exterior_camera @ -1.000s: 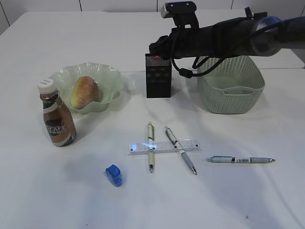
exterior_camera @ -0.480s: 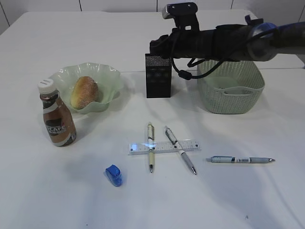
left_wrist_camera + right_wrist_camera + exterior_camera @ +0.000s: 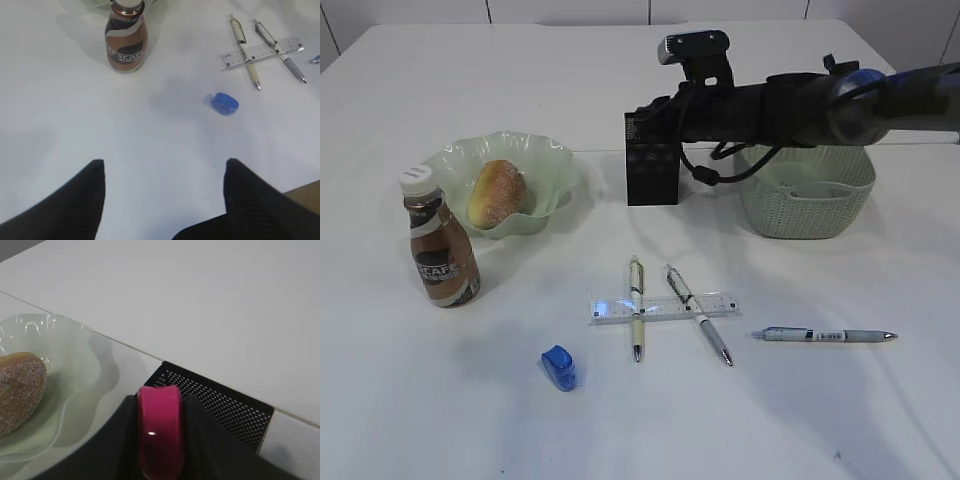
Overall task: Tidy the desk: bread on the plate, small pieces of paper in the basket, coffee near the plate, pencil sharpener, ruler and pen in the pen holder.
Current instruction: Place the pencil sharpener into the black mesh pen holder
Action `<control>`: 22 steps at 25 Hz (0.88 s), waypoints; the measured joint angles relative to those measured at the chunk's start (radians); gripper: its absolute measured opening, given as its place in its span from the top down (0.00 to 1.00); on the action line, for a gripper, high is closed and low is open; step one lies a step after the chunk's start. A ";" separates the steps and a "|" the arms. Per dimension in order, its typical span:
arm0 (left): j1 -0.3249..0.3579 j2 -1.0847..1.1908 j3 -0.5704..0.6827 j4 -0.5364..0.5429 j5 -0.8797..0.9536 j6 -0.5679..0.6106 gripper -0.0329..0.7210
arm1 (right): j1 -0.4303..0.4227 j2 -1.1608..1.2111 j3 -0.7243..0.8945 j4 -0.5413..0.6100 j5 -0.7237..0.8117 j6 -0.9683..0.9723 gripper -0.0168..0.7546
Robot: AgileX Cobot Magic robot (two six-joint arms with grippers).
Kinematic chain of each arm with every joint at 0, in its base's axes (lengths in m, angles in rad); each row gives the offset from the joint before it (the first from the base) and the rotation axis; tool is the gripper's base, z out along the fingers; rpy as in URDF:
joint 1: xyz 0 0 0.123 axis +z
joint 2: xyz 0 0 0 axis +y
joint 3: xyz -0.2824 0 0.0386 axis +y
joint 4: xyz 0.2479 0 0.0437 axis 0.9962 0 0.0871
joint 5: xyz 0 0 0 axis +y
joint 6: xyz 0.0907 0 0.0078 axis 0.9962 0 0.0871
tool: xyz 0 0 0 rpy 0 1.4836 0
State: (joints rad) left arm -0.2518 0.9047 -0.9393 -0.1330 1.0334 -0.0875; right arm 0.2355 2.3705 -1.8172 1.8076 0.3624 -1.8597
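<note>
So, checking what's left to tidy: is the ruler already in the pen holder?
No, the ruler lies flat on the desk, under two crossed pens, apart from the pen holder.

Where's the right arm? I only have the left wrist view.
Observer: It reaches across the back of the desk. The right gripper is over the pen holder.
Operator: Holding anything?
Observer: Yes, a pink object sits in the gripper, directly above the holder's open top. I can't tell what it is.
Operator: Bread done?
Observer: The bread lies on the plate.
</note>
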 joint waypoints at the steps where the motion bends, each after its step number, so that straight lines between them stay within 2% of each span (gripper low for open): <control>1: 0.000 0.000 0.000 0.000 0.000 0.000 0.27 | 0.000 0.002 0.000 0.000 0.000 0.000 0.66; 3: 0.000 0.000 0.000 0.000 0.000 0.000 0.27 | 0.000 0.001 0.000 0.000 -0.001 -0.009 0.51; 5: 0.000 0.000 0.000 0.000 0.000 0.000 0.27 | 0.000 0.001 0.000 0.000 -0.001 -0.010 0.42; 7: 0.000 0.000 0.000 0.000 0.000 0.000 0.27 | 0.000 0.001 0.000 0.000 -0.001 -0.011 0.39; 15: 0.000 0.000 0.000 0.000 0.000 0.002 0.27 | 0.000 -0.012 -0.017 0.001 0.083 -0.013 0.36; 16: 0.000 0.000 0.000 0.000 0.000 0.002 0.27 | 0.000 -0.036 -0.019 0.001 0.202 -0.013 0.36; 17: 0.000 0.000 0.000 0.000 0.000 0.002 0.27 | 0.000 -0.039 -0.019 0.001 0.213 -0.013 0.36; 18: 0.000 0.000 0.000 0.000 0.000 0.002 0.27 | 0.000 -0.055 -0.021 -0.006 0.327 -0.010 0.36; 19: 0.000 0.000 0.000 0.000 0.000 0.002 0.27 | 0.000 -0.055 -0.021 -0.006 0.327 -0.010 0.36; 22: 0.000 0.000 0.000 0.000 0.000 0.002 0.27 | 0.000 -0.077 -0.023 -0.075 0.499 0.058 0.36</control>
State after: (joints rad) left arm -0.2518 0.9047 -0.9393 -0.1330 1.0334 -0.0854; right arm 0.2355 2.2932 -1.8399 1.7326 0.8611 -1.8018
